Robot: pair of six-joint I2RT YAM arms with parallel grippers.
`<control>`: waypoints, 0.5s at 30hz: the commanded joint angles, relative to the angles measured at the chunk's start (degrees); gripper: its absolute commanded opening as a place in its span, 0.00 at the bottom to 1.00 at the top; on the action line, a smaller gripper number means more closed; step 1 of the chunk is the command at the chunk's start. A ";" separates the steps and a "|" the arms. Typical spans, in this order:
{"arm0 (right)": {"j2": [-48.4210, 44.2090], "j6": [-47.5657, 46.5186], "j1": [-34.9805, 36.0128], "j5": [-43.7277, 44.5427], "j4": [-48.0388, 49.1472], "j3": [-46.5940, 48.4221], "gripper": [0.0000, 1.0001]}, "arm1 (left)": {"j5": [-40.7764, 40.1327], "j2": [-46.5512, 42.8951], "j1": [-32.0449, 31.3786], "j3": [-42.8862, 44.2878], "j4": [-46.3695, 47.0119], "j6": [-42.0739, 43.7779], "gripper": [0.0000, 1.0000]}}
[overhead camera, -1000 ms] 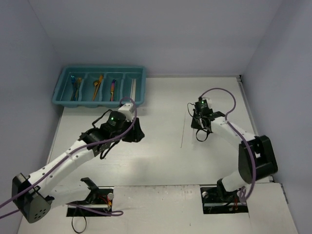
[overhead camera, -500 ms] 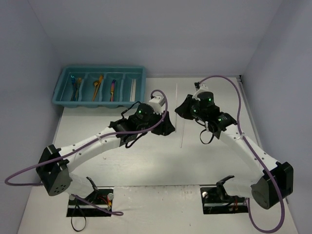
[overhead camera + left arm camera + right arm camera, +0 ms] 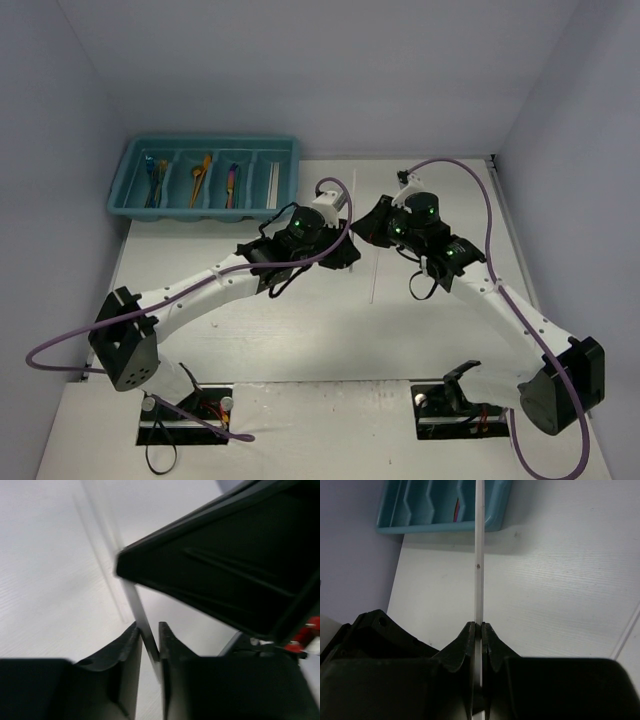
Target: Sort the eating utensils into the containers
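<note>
Right fingers (image 3: 462,650) clamp the pale stick (image 3: 479,555) between them; left fingers (image 3: 127,655) closely flank it, grip unclear.

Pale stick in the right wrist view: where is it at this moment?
The pale stick is clamped between the right fingers, at mid-table, its far end pointing toward the teal cutlery tray.
</note>
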 commanded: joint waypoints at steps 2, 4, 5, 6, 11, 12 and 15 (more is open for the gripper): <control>-2.05 1.02 0.58 -0.11 5.17 -0.76 0.00 | -2.75 -1.27 -0.06 3.59 0.70 0.12 0.00; -2.06 1.06 0.58 0.63 5.22 -1.12 0.07 | -4.12 -1.66 0.04 3.50 -0.60 0.48 0.00; -2.11 1.11 0.58 1.46 5.12 -1.41 0.17 | -4.76 -1.81 0.09 3.35 -1.48 0.68 0.00; -2.13 1.06 0.55 2.18 5.08 -1.67 0.24 | -5.39 -1.94 0.24 3.16 -2.26 0.93 0.00; -2.29 0.41 -1.00 3.95 4.71 -2.61 0.59 | -7.03 -2.09 4.02 2.08 -6.38 2.23 0.00; -2.57 0.22 -1.95 3.98 4.53 -2.83 0.61 | -7.07 -1.94 5.73 2.00 -7.37 2.95 0.00; -4.09 -0.64 -5.50 4.19 3.42 -4.18 0.62 | -7.16 -0.59 11.37 3.12 -10.45 6.24 0.00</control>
